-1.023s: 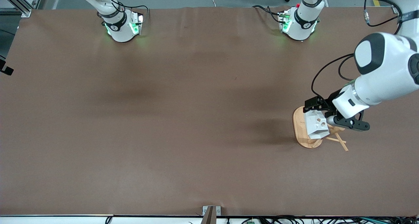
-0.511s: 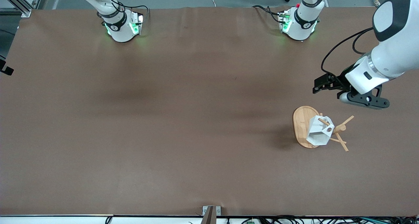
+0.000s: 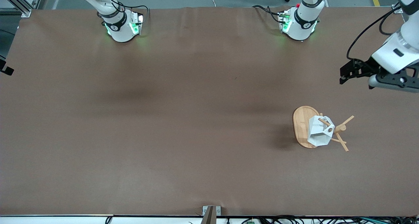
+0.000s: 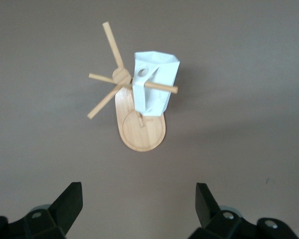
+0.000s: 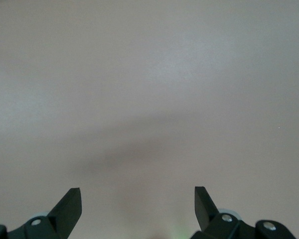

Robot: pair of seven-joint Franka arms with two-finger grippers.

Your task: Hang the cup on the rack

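The white faceted cup (image 3: 318, 132) hangs on a peg of the bamboo rack (image 3: 300, 126), the peg passing through the hole in its handle. The rack stands near the left arm's end of the table. In the left wrist view the cup (image 4: 157, 84) hangs on the rack (image 4: 142, 135) above the oval base. My left gripper (image 3: 343, 75) is open and empty, up in the air over bare table, well apart from the rack; its jaws (image 4: 138, 199) stand wide apart. My right gripper (image 5: 138, 201) is open and empty over bare table and is out of the front view.
The brown table (image 3: 183, 119) carries only the rack and cup. The two arm bases (image 3: 121, 24) (image 3: 299, 23) stand along the edge farthest from the front camera. A small metal bracket (image 3: 211, 212) sits at the nearest edge.
My left gripper let go of the cup, which now hangs on the peg, and drew back up and away toward the left arm's end of the table. The right arm has not moved.
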